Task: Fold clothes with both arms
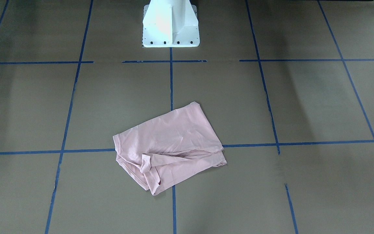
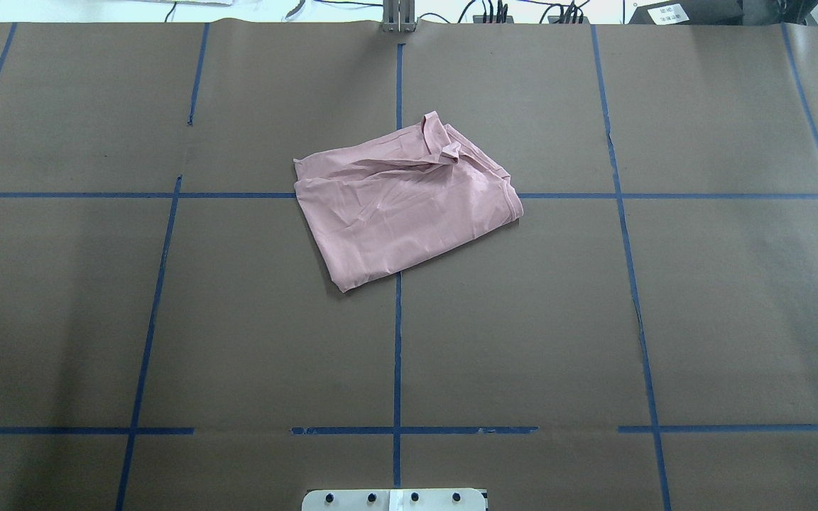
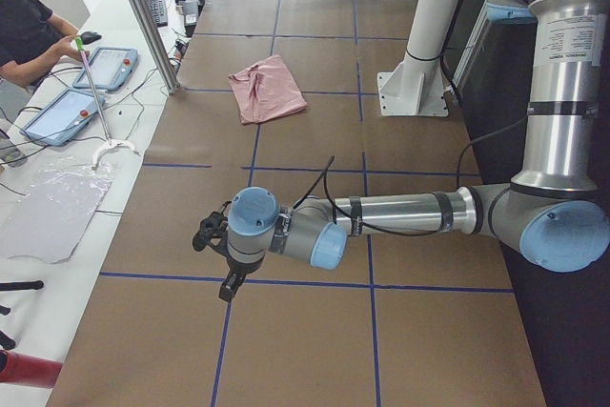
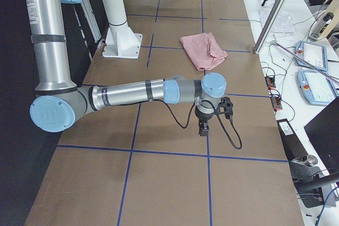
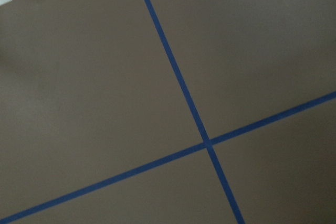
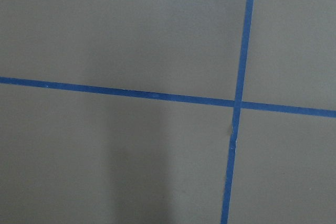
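Observation:
The pale pink T-shirt [image 1: 170, 146] lies in a loosely folded, rumpled bundle on the brown table, past the middle away from the robot's base [image 2: 402, 206]. Its print and lettering are hidden. It also shows in the exterior left view [image 3: 267, 88] and the exterior right view [image 4: 204, 48]. My left gripper [image 3: 229, 283] hangs high over the table's left end, far from the shirt. My right gripper [image 4: 204, 128] hangs high over the right end, also far from it. I cannot tell whether either is open or shut. The right wrist view shows only table and blue tape.
The white pedestal base [image 1: 170, 26] stands at the robot's side of the table. Blue tape lines [image 2: 397, 341] grid the brown surface. A metal post [image 3: 143, 16], tablets [image 3: 105, 69] and an operator [image 3: 29, 30] are along the far edge.

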Robot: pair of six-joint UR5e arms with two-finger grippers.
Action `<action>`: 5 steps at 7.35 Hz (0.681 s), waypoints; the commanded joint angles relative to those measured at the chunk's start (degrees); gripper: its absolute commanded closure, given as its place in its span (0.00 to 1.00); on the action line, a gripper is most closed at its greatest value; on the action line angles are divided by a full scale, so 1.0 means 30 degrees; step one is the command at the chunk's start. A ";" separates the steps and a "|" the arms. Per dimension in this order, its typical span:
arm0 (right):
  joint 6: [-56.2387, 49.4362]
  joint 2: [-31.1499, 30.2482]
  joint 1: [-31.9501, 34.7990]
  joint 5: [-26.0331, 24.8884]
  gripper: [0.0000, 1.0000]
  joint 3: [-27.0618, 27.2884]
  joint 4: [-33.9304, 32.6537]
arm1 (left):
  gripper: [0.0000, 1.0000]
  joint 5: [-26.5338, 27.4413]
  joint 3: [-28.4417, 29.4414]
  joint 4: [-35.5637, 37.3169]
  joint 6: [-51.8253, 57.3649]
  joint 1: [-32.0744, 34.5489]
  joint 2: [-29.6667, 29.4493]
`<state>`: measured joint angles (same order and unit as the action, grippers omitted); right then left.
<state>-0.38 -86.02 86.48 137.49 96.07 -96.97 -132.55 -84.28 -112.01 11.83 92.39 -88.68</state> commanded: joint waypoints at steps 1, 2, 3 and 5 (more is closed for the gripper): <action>0.0067 -0.0940 0.0030 -0.0011 0.00 -0.0002 0.0125 | 0.00 0.1373 0.0729 0.0127 -0.0047 -0.0034 -0.0206; 0.0097 -0.1177 0.0030 -0.0040 0.00 -0.0118 0.0125 | 0.00 0.1467 0.0497 0.0419 -0.0077 -0.0034 -0.0207; 0.0068 -0.1382 0.0088 -0.0040 0.00 -0.0119 0.0125 | 0.00 0.1352 -0.0172 0.1785 -0.0106 -0.0063 -0.0236; -0.0020 -0.1618 0.0351 -0.0011 0.00 -0.0090 0.0125 | 0.00 0.1089 -0.3560 0.6870 -0.0135 -0.0063 -0.0033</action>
<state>-0.31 -90.38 87.14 137.39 95.79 -96.59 -128.80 -89.04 -100.35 11.51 92.22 -89.18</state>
